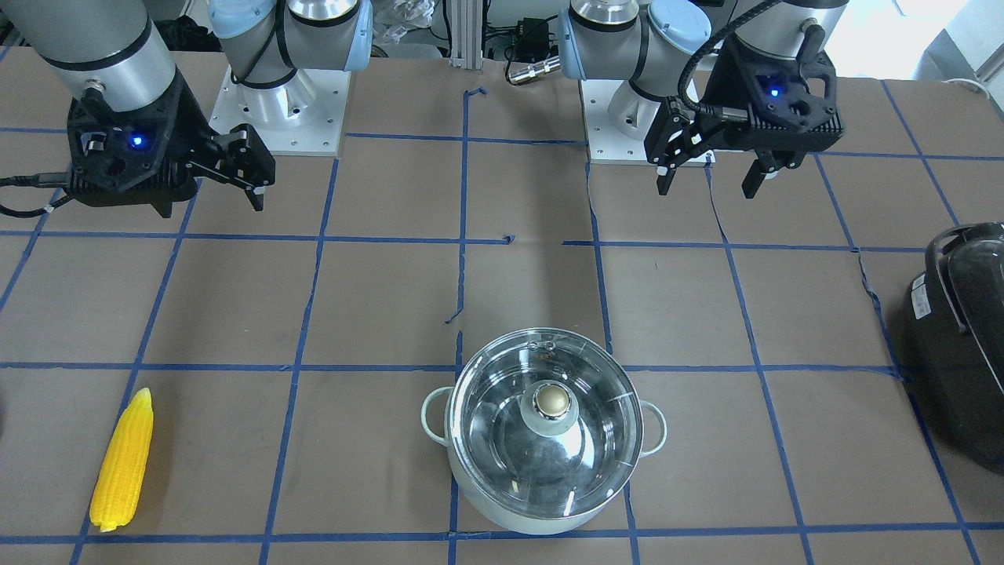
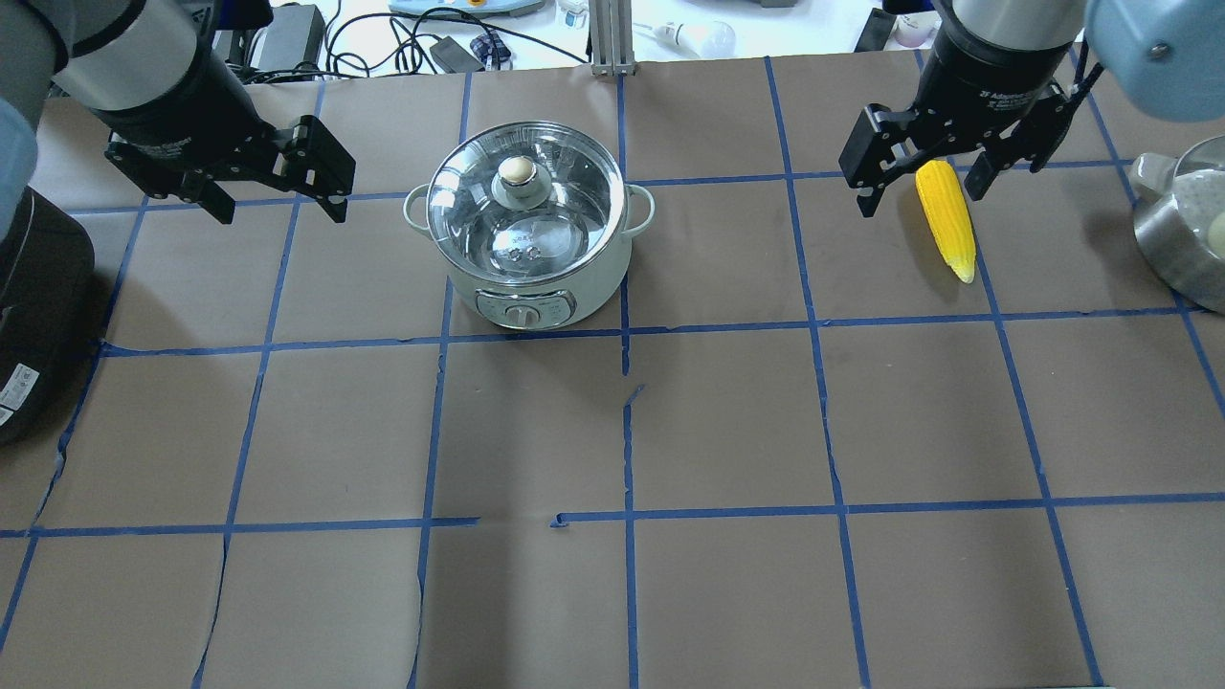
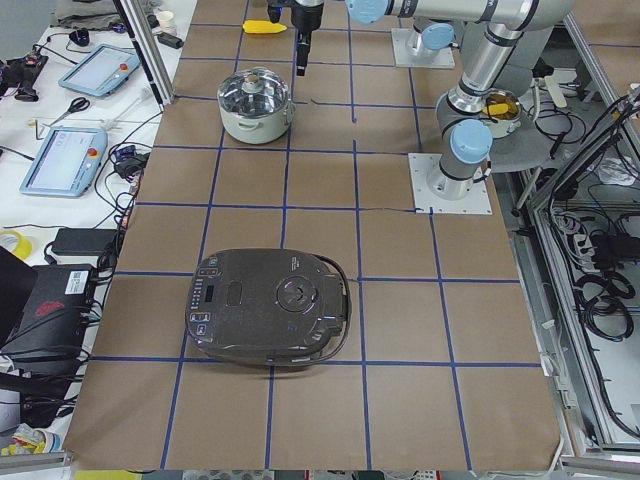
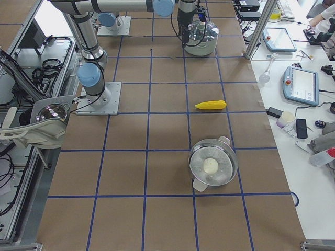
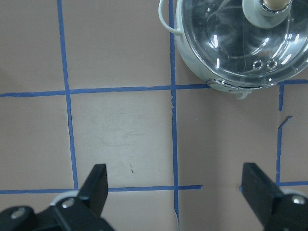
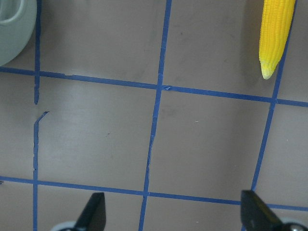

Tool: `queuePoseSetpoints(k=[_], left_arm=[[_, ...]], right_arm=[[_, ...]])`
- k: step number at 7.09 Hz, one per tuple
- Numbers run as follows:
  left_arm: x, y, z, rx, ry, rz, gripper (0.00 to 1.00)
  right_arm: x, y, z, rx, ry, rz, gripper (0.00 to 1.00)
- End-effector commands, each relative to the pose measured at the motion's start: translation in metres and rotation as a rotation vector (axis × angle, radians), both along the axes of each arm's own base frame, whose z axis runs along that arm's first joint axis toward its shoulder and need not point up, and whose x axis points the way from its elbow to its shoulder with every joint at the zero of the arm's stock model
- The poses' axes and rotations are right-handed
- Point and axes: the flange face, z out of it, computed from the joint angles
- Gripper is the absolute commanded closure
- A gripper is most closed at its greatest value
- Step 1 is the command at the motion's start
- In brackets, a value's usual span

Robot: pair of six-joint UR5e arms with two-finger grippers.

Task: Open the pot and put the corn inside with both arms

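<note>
**A:** Here, from the front: the pot (image 1: 502, 514) stands near the operators' edge of the taped table (image 1: 392, 306), with its glass lid (image 1: 565, 463) on and its gold knob (image 1: 553, 401) at centre. And the corn (image 1: 123, 463)?

**B:** It lies flat, well apart from the pot on the robot's right, tip toward the robot. The left gripper (image 1: 708, 187) hangs near its base with fingers spread wide and empty. The right gripper (image 1: 245, 174) shows side-on.

**A:** And from overhead?

**B:** Both grippers are spread wide and hold nothing. The left one hangs beside the pot, apart from it. The cob's blunt end shows between the right gripper's fingers, but the front view puts them well apart. A black appliance (image 2: 38, 316) sits at the left edge and a steel bowl (image 2: 1172, 244) at the right.

**A:** The side views?

**B:** From the left end the appliance is near and the pot far. From the right end the corn lies between bowl and pot. The grippers are too small to judge there.

**A:** The wrist cameras?

**B:** On the left, wide fingers frame bare paper, with the lidded pot at upper right. On the right the fingers are wide too, with the corn's tip at upper right and the pot's edge at upper left.
</note>
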Motion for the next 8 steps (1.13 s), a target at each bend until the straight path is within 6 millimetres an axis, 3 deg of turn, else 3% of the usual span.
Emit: queuePoseSetpoints(k=[1,4,7,8], left_arm=[[0.0,0.0,-0.002,0.0,0.001,0.0,0.0],[0.0,-0.001,0.004,-0.01,0.002,-0.002,0.0],[0.001,-0.001,0.005,-0.012,0.0,-0.008,0.0],[0.001,-0.001,0.005,-0.012,0.0,-0.009,0.0]], right_arm=[[0.0,0.0,0.0,0.0,0.002,-0.001,0.0],[-0.001,0.0,0.0,0.002,0.009,-0.001,0.0],[0.0,0.015,-0.002,0.1,-0.001,0.005,0.0],[0.0,0.014,0.01,0.064,-0.005,0.048,0.0]])
